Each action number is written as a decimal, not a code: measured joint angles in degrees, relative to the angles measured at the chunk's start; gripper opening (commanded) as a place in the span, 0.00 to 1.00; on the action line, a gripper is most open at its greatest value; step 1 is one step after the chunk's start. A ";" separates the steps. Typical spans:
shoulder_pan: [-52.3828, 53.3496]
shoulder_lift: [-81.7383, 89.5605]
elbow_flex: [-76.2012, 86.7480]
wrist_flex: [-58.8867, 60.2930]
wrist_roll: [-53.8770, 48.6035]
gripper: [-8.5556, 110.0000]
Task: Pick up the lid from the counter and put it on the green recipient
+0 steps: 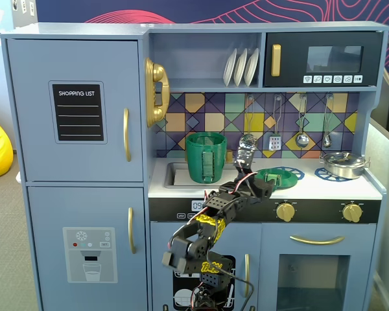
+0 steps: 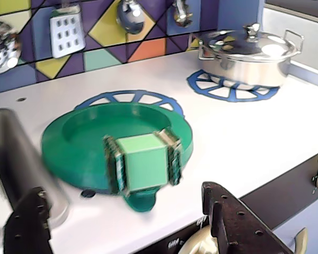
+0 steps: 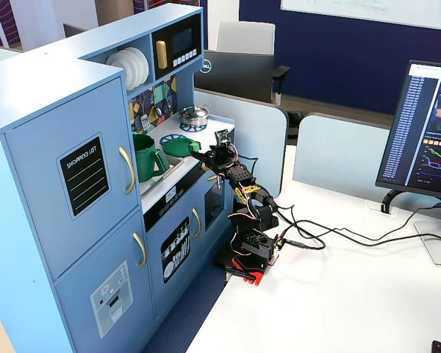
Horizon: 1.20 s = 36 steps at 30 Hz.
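Lid (image 2: 95,140) looks light, stiff, slick plastic lying knob-up on the bench (image 2: 244,137), so I'd pinch that blocky knob (image 2: 143,164) with my wide-open gripper (image 2: 127,225).

The lid (image 2: 85,143) looks like smooth green plastic with a soft sheen. The table (image 2: 254,132) is white, flat and faintly glossy, printed with blue burner marks (image 2: 230,90). The silver pot (image 2: 249,53) is polished, mirror-bright metal. The pincer (image 2: 122,222) looks dark and matt.
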 measured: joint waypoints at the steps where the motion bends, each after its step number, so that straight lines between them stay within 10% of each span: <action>1: 0.09 -1.41 -0.70 -0.97 0.00 0.35; 25: 0.18 -32.61 -18.37 -10.99 -0.53 0.33; 31: 0.00 -34.72 -18.81 -11.78 -0.53 0.07; 36: -1.76 -34.98 -18.81 -13.62 -0.97 0.07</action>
